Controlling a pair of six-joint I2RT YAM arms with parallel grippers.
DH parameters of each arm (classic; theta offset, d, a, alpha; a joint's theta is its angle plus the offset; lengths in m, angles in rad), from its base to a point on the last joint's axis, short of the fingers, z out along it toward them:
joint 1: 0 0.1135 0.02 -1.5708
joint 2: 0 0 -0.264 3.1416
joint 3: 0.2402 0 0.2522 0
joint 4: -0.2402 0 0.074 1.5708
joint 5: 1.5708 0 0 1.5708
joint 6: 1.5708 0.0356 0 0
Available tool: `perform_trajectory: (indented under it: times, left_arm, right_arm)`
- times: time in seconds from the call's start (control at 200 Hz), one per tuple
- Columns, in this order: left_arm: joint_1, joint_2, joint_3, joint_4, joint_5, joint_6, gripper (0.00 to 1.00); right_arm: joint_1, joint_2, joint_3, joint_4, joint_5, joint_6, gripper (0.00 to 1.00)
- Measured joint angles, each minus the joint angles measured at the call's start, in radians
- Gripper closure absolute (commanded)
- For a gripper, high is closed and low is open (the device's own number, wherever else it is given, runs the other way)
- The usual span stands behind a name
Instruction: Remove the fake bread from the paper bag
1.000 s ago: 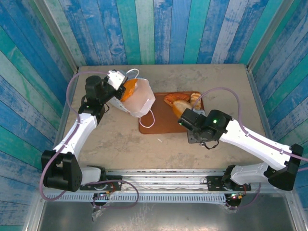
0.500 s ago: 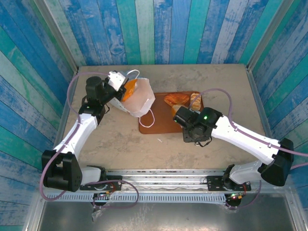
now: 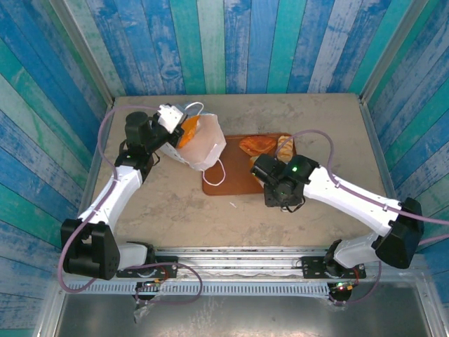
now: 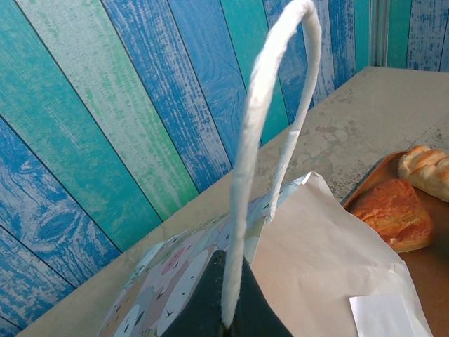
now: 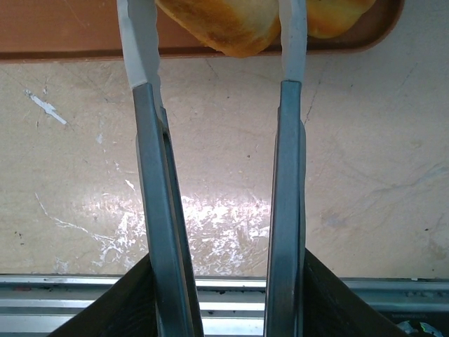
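Nearest, the right gripper [image 5: 216, 42] has its fingers apart around a loaf [image 5: 226, 22] over the tray [image 3: 235, 184], gripping it, while farther back the left gripper [image 4: 224, 309] pinches the paper bag [image 3: 205, 147] by its rim, apparently to keep its mouth open toward the tray with orange bread [image 3: 187, 131] inside

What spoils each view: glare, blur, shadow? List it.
Right wrist view: white glare on the beige tabletop between the right hand's grey metal fingers. Left wrist view: the paper bag's white cord loop handle looms soft near the lens; the left hand is a dark silhouette. Top external view: even light, faint shadows.
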Motion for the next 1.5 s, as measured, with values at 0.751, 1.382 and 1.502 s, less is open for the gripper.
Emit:
perform_trajectory:
  times: [0.751, 1.382, 1.502]
  left_arm:
    - [0.0, 0.0, 0.0, 0.003, 0.004, 0.004, 1.0]
    - [0.0, 0.0, -0.002, 0.003, 0.003, 0.003, 1.0]
    - [0.0, 0.0, -0.003, 0.003, 0.003, 0.003, 1.0]
  right_arm:
    - [-0.031, 0.01, 0.092, 0.024, -0.012, -0.086, 0.53]
    - [-0.03, 0.232, 0.185, 0.121, -0.103, -0.242, 0.68]
    - [-0.03, 0.267, 0.203, 0.125, -0.102, -0.256, 0.68]
